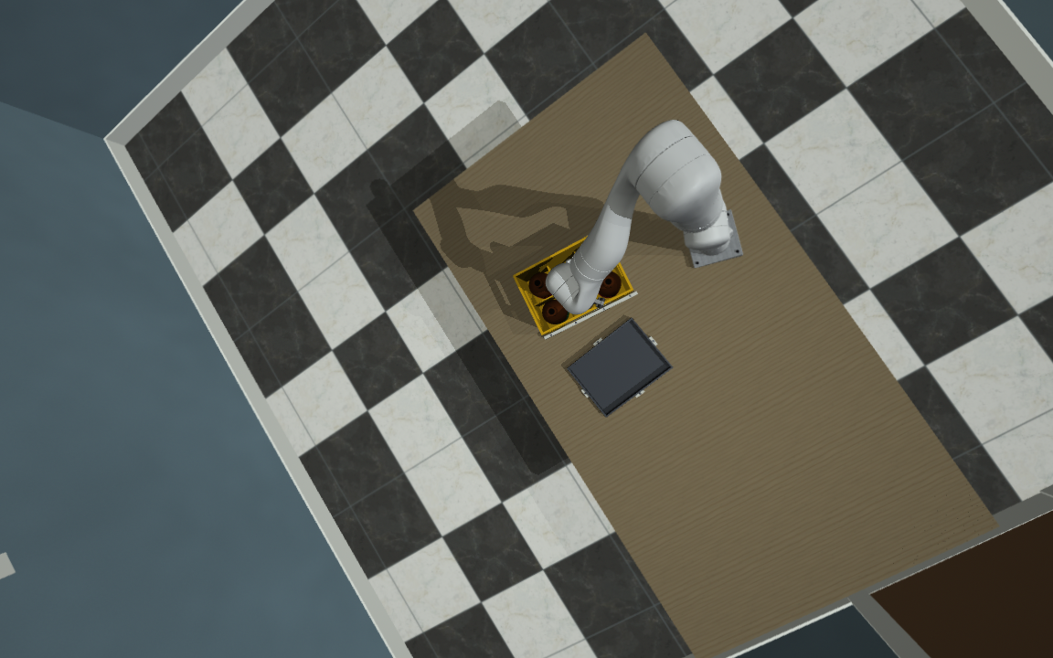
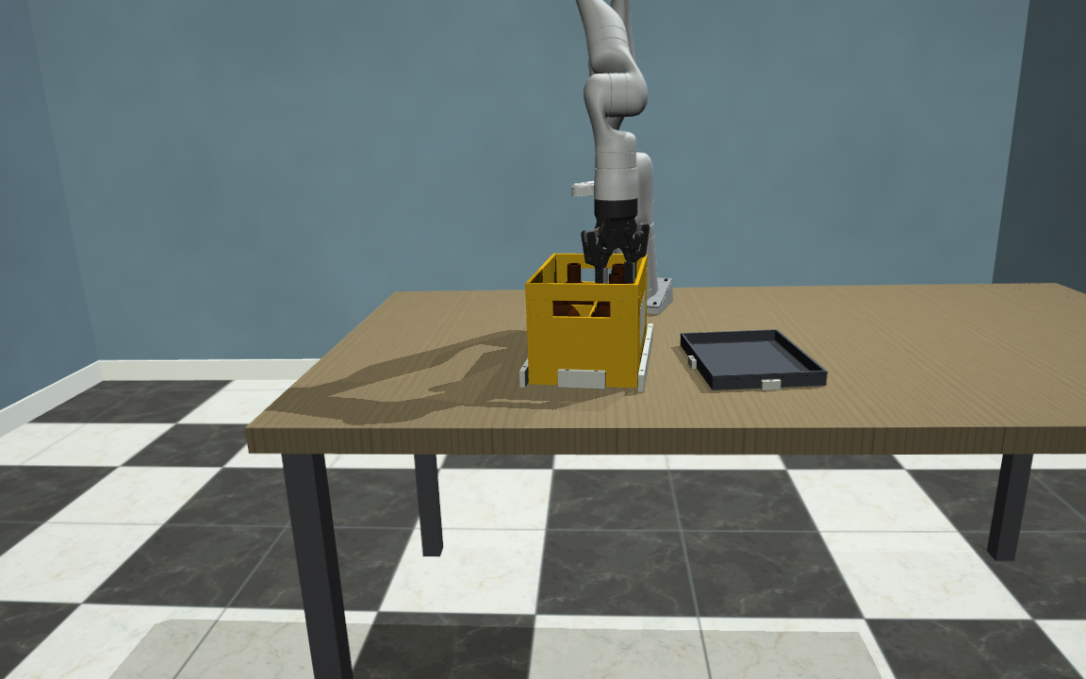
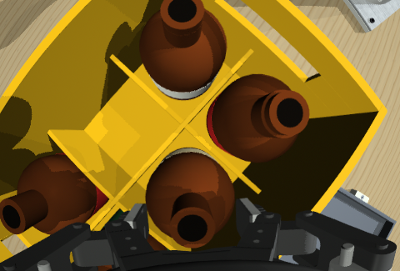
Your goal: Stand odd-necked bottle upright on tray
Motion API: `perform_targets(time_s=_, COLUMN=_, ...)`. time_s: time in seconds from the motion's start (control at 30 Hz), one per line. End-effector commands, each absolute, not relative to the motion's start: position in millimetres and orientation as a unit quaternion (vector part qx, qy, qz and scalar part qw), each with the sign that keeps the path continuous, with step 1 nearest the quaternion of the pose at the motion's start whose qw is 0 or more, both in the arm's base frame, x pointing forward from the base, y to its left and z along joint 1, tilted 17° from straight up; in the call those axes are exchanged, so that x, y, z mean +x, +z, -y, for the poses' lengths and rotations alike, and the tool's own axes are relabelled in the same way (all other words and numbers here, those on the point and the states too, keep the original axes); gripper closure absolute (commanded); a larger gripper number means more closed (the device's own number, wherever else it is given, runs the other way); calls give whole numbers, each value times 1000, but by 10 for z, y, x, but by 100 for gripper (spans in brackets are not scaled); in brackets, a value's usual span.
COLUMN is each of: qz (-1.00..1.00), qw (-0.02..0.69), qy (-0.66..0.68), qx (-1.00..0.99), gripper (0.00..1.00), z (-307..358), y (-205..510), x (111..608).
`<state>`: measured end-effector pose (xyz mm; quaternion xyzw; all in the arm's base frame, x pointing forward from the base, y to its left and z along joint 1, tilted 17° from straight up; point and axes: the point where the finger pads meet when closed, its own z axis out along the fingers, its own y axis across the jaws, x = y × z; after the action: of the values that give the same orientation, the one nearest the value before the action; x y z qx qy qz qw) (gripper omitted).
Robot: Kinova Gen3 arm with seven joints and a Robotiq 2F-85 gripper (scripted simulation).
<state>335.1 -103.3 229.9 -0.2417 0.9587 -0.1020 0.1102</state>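
Observation:
A yellow crate (image 2: 587,324) stands on the table and holds brown bottles in divided cells. In the wrist view I see the crate (image 3: 183,104) from above with several bottles: one at the back (image 3: 182,40), one at the right (image 3: 262,117), one at the left (image 3: 47,199), and one right below me (image 3: 190,199). My gripper (image 3: 192,216) is open, its fingers standing apart on either side of that bottle's neck without touching it. In the exterior view the gripper (image 2: 614,257) sits just above the crate's rim. The dark tray (image 2: 751,358) lies empty to the right of the crate.
The arm's base (image 2: 658,290) stands behind the crate. The tray (image 1: 619,365) lies close beside the crate in the top view. Small grey blocks sit against the crate's foot and the tray's rim.

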Motion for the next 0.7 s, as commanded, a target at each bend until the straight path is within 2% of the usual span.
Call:
perform_targets(time_s=0.0, qz=-959, qw=111, qy=-103, qx=-242, gripper=36, z=1033, y=2312, x=3352)
perform_targets(time_s=0.67, qz=-959, qw=111, qy=-103, qx=-242, gripper=36, z=970, y=2736, x=3235)
